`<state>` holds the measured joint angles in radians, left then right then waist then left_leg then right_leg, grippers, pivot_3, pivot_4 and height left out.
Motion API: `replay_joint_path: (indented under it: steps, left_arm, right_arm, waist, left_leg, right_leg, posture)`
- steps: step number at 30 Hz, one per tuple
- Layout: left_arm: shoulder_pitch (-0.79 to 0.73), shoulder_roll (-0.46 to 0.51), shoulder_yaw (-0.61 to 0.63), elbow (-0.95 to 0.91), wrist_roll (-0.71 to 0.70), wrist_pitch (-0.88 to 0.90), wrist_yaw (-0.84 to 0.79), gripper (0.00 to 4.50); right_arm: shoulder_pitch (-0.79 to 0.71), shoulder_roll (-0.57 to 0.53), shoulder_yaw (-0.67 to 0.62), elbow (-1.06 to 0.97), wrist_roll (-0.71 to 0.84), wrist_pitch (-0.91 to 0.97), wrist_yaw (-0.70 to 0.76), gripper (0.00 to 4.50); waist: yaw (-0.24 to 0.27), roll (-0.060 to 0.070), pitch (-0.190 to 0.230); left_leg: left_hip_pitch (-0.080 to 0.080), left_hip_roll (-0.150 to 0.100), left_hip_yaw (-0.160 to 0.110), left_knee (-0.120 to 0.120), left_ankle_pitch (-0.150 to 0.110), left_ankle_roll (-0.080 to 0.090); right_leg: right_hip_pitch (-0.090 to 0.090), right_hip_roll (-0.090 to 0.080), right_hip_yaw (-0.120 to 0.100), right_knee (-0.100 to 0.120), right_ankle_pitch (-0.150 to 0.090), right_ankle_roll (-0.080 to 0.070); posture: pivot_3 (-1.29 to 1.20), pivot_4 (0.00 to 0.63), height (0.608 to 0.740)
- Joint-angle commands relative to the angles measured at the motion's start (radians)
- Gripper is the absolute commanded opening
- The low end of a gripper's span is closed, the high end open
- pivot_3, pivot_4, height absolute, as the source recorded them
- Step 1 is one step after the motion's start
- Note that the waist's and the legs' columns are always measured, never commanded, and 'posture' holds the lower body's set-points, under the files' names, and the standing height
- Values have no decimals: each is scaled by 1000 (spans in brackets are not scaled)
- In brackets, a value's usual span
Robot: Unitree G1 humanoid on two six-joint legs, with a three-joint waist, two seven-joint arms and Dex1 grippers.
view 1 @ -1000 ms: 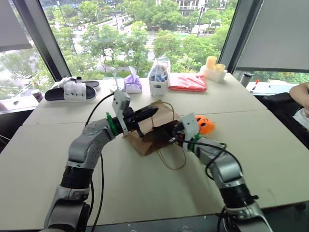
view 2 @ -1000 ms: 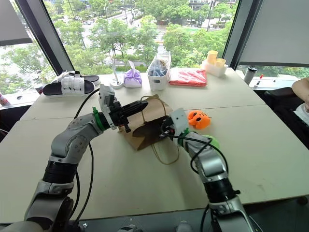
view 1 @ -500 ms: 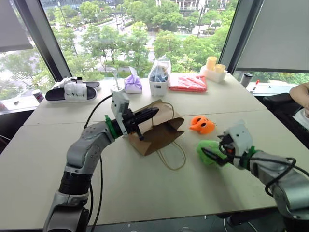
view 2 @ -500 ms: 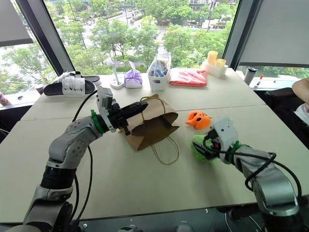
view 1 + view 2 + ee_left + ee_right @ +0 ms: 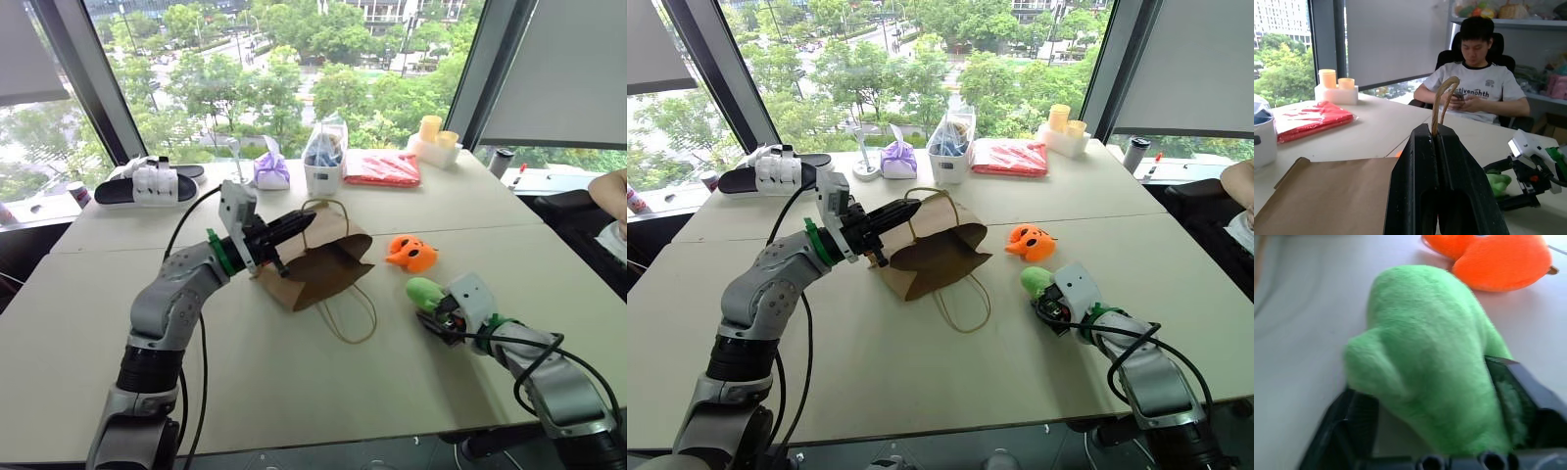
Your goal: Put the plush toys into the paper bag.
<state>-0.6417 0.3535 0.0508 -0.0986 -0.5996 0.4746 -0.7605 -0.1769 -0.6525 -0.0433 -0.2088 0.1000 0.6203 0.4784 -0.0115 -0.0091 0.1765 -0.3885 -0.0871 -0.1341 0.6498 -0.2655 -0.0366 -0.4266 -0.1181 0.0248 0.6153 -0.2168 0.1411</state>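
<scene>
1. Left gripper [image 5: 1436,142] is clenched on one string handle [image 5: 1442,100] of the paper bag [image 5: 312,262], holding that edge raised off the table [image 5: 294,392]. The bag's mouth faces the robot's right, toward the toys; the other handle loop [image 5: 348,318] lies slack on the tabletop.
2. Green plush toy [image 5: 1430,357] lies on the table to the right of the bag and well apart from it. Right gripper [image 5: 1442,428] sits around it, a finger on each side. One finger presses into the fur; the other has a gap beside it. I cannot tell whether the grasp is firm yet.
3. Orange plush toy [image 5: 411,253] rests on the table just beyond the green one, untouched.
4. Step in hand, as I judge it: picking up the green toy. Neither toy is bagged, so the task is at its early stage.
5. Next move calls for a secure squeeze on the soft body, a lift clear of the orange toy, then a carry leftward into the open mouth, with the left grip keeping the bag open.
</scene>
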Motion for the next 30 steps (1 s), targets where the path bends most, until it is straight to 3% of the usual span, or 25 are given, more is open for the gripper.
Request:
replay_joint_path:
  steps: [1,4,9,14,23,30]
  left_arm:
    - [-23,13,22,-33,-2,-14,7,0]
    - [-26,22,34,-33,-9,-6,12,0]
    - [-44,24,59,-16,-34,10,24,0]
    - [-59,18,68,-15,-57,32,38,0]
    - [-50,2,70,-43,-82,67,67,0]
    - [-9,-10,63,-98,-99,97,94,0]
  right_arm:
    - [-11,-11,-14,-4,-7,-24,9,1418]
    - [-20,-28,-34,-93,29,10,44,22]
    - [-170,42,-41,-268,184,178,67,22]
    - [-267,147,117,-262,159,194,21,22]
    - [-417,332,317,69,43,-19,12,22]
    - [-510,433,354,320,-23,-191,28,22]
  waist:
    - [0,0,0]
    - [0,0,0]
    - [-8,0,0]
    - [2,-1,0]
    - [-5,-1,0]
    - [-7,-1,0]
  left_leg:
    - [0,0,0,0,0,0]
    - [0,0,0,0,0,0]
    - [0,0,0,0,0,0]
    - [0,0,-3,-1,0,0]
    - [-1,0,-3,-1,3,-5]
    - [-1,0,-3,-2,4,-7]
  right_leg:
    - [0,0,0,0,0,0]
    - [0,0,0,0,0,0]
    - [-1,0,0,0,0,0]
    - [0,0,-2,0,0,0]
    - [-2,0,-1,0,0,0]
    - [-3,0,-1,0,0,0]
  posture:
    - [0,150,740]
    - [0,150,740]
    - [0,150,740]
    - [0,150,740]
    - [0,150,740]
    - [0,150,740]
